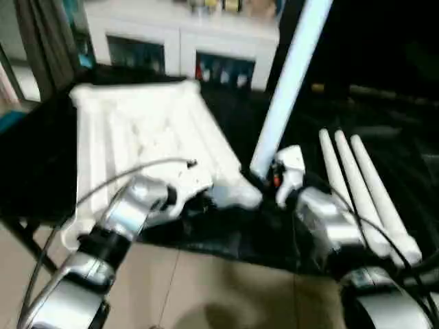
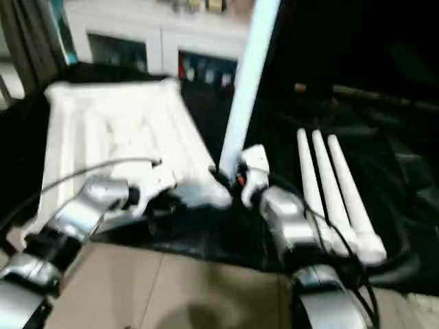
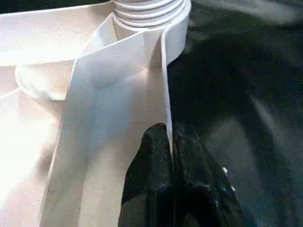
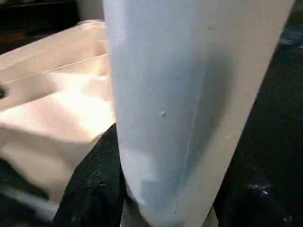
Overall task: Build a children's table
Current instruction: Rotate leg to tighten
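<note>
The children's table top (image 1: 130,130) lies upside down, ribs up, on the black cloth. My left gripper (image 3: 169,135) is shut on the thin rim wall (image 3: 165,94) beside the near right corner socket (image 3: 149,14). One white leg (image 1: 291,75) stands nearly upright at that corner, leaning a little to the right. My right gripper (image 1: 267,177) is shut on its lower end, with a black finger (image 4: 94,189) pressed against the tube (image 4: 180,94). Three more legs (image 1: 360,192) lie side by side to the right of my right forearm.
The black-draped table (image 1: 226,240) ends just in front of my arms, above beige floor tiles (image 1: 206,288). A white cabinet with glass doors (image 1: 185,41) stands behind. A grey cable (image 1: 123,175) arcs over my left forearm.
</note>
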Controlling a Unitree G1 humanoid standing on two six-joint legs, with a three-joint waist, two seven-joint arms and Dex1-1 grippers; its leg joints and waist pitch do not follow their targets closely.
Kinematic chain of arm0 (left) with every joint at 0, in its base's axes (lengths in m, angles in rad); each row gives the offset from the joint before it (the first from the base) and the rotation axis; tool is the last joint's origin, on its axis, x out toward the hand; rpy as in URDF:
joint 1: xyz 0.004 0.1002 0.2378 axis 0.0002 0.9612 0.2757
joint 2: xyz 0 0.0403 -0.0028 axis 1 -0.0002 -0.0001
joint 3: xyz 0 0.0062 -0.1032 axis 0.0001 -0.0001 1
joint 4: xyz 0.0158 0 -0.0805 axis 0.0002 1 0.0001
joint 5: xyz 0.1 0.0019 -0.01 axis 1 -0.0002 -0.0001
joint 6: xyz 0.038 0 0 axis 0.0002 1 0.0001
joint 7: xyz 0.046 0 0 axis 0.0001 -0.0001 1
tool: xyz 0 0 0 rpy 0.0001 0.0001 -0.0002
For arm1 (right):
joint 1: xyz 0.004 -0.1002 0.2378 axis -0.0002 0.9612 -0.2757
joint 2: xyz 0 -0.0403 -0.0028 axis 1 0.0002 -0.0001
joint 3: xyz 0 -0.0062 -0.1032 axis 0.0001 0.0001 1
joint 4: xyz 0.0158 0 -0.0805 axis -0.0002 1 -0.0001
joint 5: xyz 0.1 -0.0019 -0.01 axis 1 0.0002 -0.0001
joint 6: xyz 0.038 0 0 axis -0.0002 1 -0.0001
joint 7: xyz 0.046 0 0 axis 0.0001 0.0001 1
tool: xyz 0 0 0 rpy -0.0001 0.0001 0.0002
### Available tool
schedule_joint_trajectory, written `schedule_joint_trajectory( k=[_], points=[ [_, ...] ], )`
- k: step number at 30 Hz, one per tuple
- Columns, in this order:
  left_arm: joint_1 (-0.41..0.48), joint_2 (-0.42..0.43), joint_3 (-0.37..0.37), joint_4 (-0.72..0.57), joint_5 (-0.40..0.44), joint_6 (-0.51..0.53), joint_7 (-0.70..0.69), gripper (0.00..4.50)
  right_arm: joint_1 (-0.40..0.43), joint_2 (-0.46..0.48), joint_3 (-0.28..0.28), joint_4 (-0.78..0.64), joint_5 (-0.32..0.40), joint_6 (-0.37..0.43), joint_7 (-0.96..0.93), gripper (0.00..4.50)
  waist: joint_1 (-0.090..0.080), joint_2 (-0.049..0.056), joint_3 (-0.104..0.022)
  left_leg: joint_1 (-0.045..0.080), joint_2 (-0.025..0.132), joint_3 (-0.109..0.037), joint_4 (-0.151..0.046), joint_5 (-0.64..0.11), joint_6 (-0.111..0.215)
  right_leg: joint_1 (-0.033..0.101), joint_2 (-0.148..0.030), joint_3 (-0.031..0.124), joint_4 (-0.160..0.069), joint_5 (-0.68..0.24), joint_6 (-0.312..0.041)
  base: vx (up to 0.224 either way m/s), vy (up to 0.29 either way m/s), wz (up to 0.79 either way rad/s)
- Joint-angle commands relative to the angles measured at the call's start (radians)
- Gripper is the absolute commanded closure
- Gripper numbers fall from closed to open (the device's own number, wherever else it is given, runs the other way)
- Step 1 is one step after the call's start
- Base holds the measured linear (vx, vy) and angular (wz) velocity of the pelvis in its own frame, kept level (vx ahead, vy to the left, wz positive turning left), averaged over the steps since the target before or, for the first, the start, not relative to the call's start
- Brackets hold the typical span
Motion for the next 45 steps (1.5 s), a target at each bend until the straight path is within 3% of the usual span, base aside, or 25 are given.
schedule_joint_trajectory(
  k=[1, 3, 4, 5, 7, 10, 12, 14, 15, 17, 19, 20, 24, 25, 28, 29, 32, 33, 35, 39, 42, 45],
  points=[
    [-0.028, -0.054, 0.003, -0.017, -0.030, 0.008, 0.025, 4.50, 0.027, -0.017, -0.029, 0.172, -0.059, 0.116, -0.188, 2.59, -0.004, 0.014, -0.032, 0.003, 0.054, -0.006, -0.092, -0.235, -0.023, 0.011, -0.067, 0.076, -0.107, -0.239, -0.160, 0.000, 0.000, 0.00],
    [-0.043, -0.081, 0.018, 0.001, -0.019, 0.057, 0.095, 4.50, 0.010, -0.005, -0.050, 0.195, -0.044, 0.124, -0.236, 2.59, -0.004, 0.008, -0.030, -0.009, 0.046, -0.002, -0.093, -0.293, -0.010, 0.023, -0.074, 0.075, -0.118, -0.300, -0.162, 0.000, 0.000, 0.00],
    [-0.055, -0.108, 0.030, 0.014, -0.008, 0.104, 0.158, 4.50, -0.005, 0.004, -0.065, 0.213, -0.036, 0.128, -0.287, 2.59, 0.000, 0.005, -0.030, -0.003, 0.046, 0.001, -0.093, -0.286, -0.007, 0.018, -0.077, 0.078, -0.127, -0.342, -0.140, 0.000, 0.000, 0.00],
    [-0.063, -0.149, 0.041, 0.016, -0.003, 0.151, 0.222, 4.50, -0.025, 0.020, -0.084, 0.235, -0.020, 0.132, -0.342, 2.59, 0.001, 0.006, -0.032, 0.000, 0.047, 0.002, -0.092, -0.284, -0.009, 0.017, -0.078, 0.079, -0.125, -0.338, -0.141, 0.000, 0.000, 0.00],
    [-0.068, -0.182, 0.048, 0.014, 0.002, 0.188, 0.270, 4.50, -0.040, 0.031, -0.096, 0.250, -0.011, 0.135, -0.384, 2.59, 0.004, 0.001, -0.031, -0.005, 0.046, 0.004, -0.092, -0.266, -0.003, 0.018, -0.077, 0.080, -0.127, -0.324, -0.136, 0.000, 0.000, 0.00],
    [-0.073, -0.272, 0.061, -0.016, 0.006, 0.252, 0.363, 4.50, -0.078, 0.064, -0.117, 0.286, 0.002, 0.133, -0.457, 2.59, 0.006, 0.000, -0.034, -0.010, 0.046, 0.006, -0.093, -0.228, 0.008, 0.024, -0.073, 0.081, -0.122, -0.252, -0.129, 0.000, 0.000, 0.00],
    [-0.081, -0.333, 0.075, -0.036, 0.001, 0.282, 0.420, 4.50, -0.102, 0.089, -0.123, 0.309, 0.007, 0.130, -0.486, 2.59, 0.010, -0.007, -0.040, -0.011, 0.047, 0.010, -0.088, -0.168, 0.024, 0.027, -0.071, 0.082, -0.108, -0.128, -0.150, 0.000, 0.000, 0.00],
    [-0.090, -0.358, 0.085, -0.033, -0.006, 0.294, 0.451, 4.50, -0.116, 0.103, -0.125, 0.322, 0.002, 0.125, -0.499, 2.59, 0.012, -0.008, -0.044, -0.014, 0.045, 0.013, -0.083, -0.106, 0.037, 0.033, -0.067, 0.081, -0.098, -0.023, -0.160, 0.000, 0.000, 0.00],
    [-0.090, -0.358, 0.085, -0.032, -0.006, 0.295, 0.453, 4.50, -0.117, 0.104, -0.126, 0.324, 0.002, 0.125, -0.500, 2.59, 0.013, -0.014, -0.045, -0.018, 0.042, 0.015, -0.079, -0.063, 0.053, 0.038, -0.065, 0.081, -0.092, 0.040, -0.164, 0.000, 0.000, 0.00],
    [-0.092, -0.353, 0.084, -0.029, -0.004, 0.303, 0.464, 4.50, -0.125, 0.109, -0.133, 0.334, -0.002, 0.124, -0.506, 2.59, 0.013, -0.013, -0.044, -0.015, 0.040, 0.018, -0.078, -0.047, 0.072, 0.036, -0.065, 0.080, -0.093, 0.070, -0.168, 0.000, 0.000, 0.00],
    [-0.090, -0.342, 0.081, -0.030, -0.003, 0.304, 0.458, 4.50, -0.129, 0.110, -0.137, 0.338, -0.001, 0.125, -0.503, 2.59, 0.014, -0.013, -0.041, -0.013, 0.042, 0.020, -0.081, -0.082, 0.075, 0.035, -0.067, 0.080, -0.100, 0.022, -0.165, 0.000, 0.000, 0.00],
    [-0.088, -0.336, 0.080, -0.033, -0.002, 0.310, 0.454, 4.50, -0.133, 0.110, -0.138, 0.343, -0.004, 0.124, -0.496, 2.59, 0.013, -0.011, -0.037, -0.010, 0.045, 0.019, -0.086, -0.138, 0.058, 0.031, -0.069, 0.081, -0.109, -0.061, -0.156, 0.000, 0.000, 0.00],
    [-0.080, -0.327, 0.075, -0.045, 0.008, 0.324, 0.455, 4.50, -0.151, 0.109, -0.127, 0.353, -0.025, 0.110, -0.462, 2.59, 0.012, -0.010, -0.036, -0.010, 0.047, 0.017, -0.091, -0.186, 0.033, 0.028, -0.070, 0.083, -0.116, -0.142, -0.137, 0.000, 0.000, 0.00],
    [-0.078, -0.326, 0.075, -0.046, 0.006, 0.325, 0.453, 4.50, -0.159, 0.111, -0.139, 0.350, -0.011, 0.095, -0.424, 2.24, 0.011, -0.010, -0.037, -0.012, 0.047, 0.017, -0.090, -0.184, 0.030, 0.028, -0.070, 0.084, -0.115, -0.129, -0.134, 0.000, 0.000, 0.00],
    [-0.079, -0.323, 0.077, -0.046, 0.003, 0.325, 0.450, 4.50, -0.171, 0.109, -0.146, 0.346, -0.008, 0.094, -0.412, 2.24, 0.010, -0.008, -0.037, -0.012, 0.046, 0.017, -0.089, -0.162, 0.034, 0.028, -0.069, 0.085, -0.111, -0.089, -0.141, 0.000, 0.000, 0.00],
    [-0.081, -0.317, 0.078, -0.044, 0.001, 0.320, 0.446, 4.50, -0.180, 0.106, -0.147, 0.341, -0.006, 0.090, -0.393, 1.84, 0.008, -0.008, -0.036, -0.012, 0.046, 0.018, -0.089, -0.159, 0.036, 0.029, -0.069, 0.085, -0.111, -0.079, -0.146, 0.000, 0.000, 0.00],
    [-0.088, -0.303, 0.073, -0.034, 0.001, 0.295, 0.430, 4.50, -0.198, 0.097, -0.161, 0.326, 0.007, 0.080, -0.350, 1.79, 0.006, -0.010, -0.036, -0.015, 0.045, 0.018, -0.089, -0.162, 0.042, 0.030, -0.071, 0.085, -0.114, -0.095, -0.152, 0.000, 0.000, 0.00],
    [-0.088, -0.302, 0.073, -0.034, 0.001, 0.294, 0.429, 4.50, -0.199, 0.097, -0.161, 0.326, 0.008, 0.080, -0.349, 1.53, 0.003, -0.004, -0.036, -0.014, 0.046, 0.018, -0.090, -0.167, 0.042, 0.030, -0.070, 0.084, -0.115, -0.099, -0.155, 0.000, 0.000, 0.00],
    [-0.088, -0.289, 0.067, -0.041, -0.005, 0.283, 0.402, 4.50, -0.209, 0.087, -0.164, 0.308, 0.014, 0.077, -0.294, 1.38, 0.001, -0.005, -0.036, -0.017, 0.046, 0.018, -0.088, -0.164, 0.049, 0.032, -0.071, 0.084, -0.114, -0.103, -0.160, 0.000, 0.000, 0.00],
    [-0.080, -0.247, 0.039, -0.061, -0.003, 0.249, 0.331, 4.50, -0.194, 0.057, -0.149, 0.229, 0.028, 0.104, -0.137, 0.99, 0.002, -0.005, -0.038, -0.019, 0.045, 0.021, -0.082, -0.105, 0.081, 0.035, -0.071, 0.085, -0.108, -0.044, -0.180, 0.000, 0.000, 0.00],
    [-0.058, -0.204, 0.017, -0.103, -0.017, 0.243, 0.246, 4.50, -0.130, 0.007, -0.105, 0.091, 0.041, 0.145, 0.031, 0.89, 0.009, -0.001, -0.042, -0.018, 0.046, 0.023, -0.071, -0.020, 0.128, 0.040, -0.069, 0.085, -0.094, 0.094, -0.216, 0.000, 0.000, 0.00],
    [-0.032, -0.153, -0.004, -0.142, -0.036, 0.206, 0.141, 4.50, -0.034, -0.063, -0.040, -0.096, 0.050, 0.201, 0.179, 0.56, 0.013, -0.006, -0.046, -0.018, 0.042, 0.023, -0.059, 0.090, 0.183, 0.043, -0.062, 0.084, -0.075, 0.261, -0.247, 0.000, 0.000, 0.00]
  ],
)
